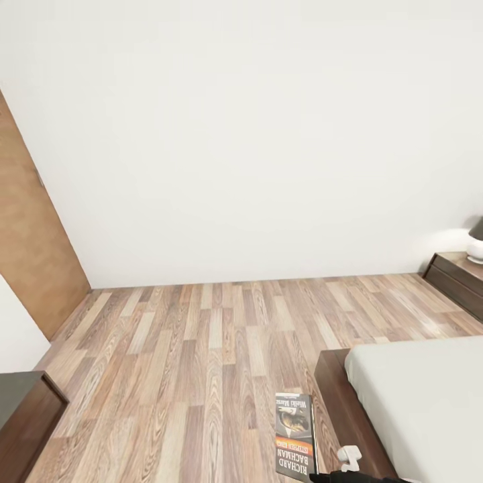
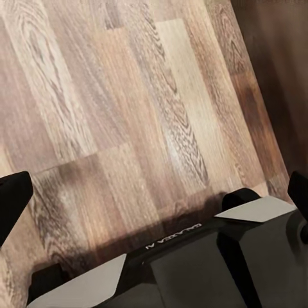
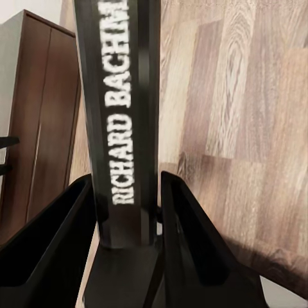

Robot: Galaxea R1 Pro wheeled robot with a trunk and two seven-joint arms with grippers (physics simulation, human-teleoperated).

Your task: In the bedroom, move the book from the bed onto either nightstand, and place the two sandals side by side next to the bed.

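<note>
Book [image 1: 295,436] held above floor [image 1: 201,349] just left of bed [image 1: 416,402]; nightstand [image 1: 459,275] behind bed by wall.

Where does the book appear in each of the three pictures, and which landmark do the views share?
Head view: the book is at the bottom edge, right of centre, over the wood floor, beside the bed.
Right wrist view: the book stands between the fingers of the right gripper, spine lettering readable.
Left wrist view: the book is not in it.
Shared landmark: the wood floor.
</note>
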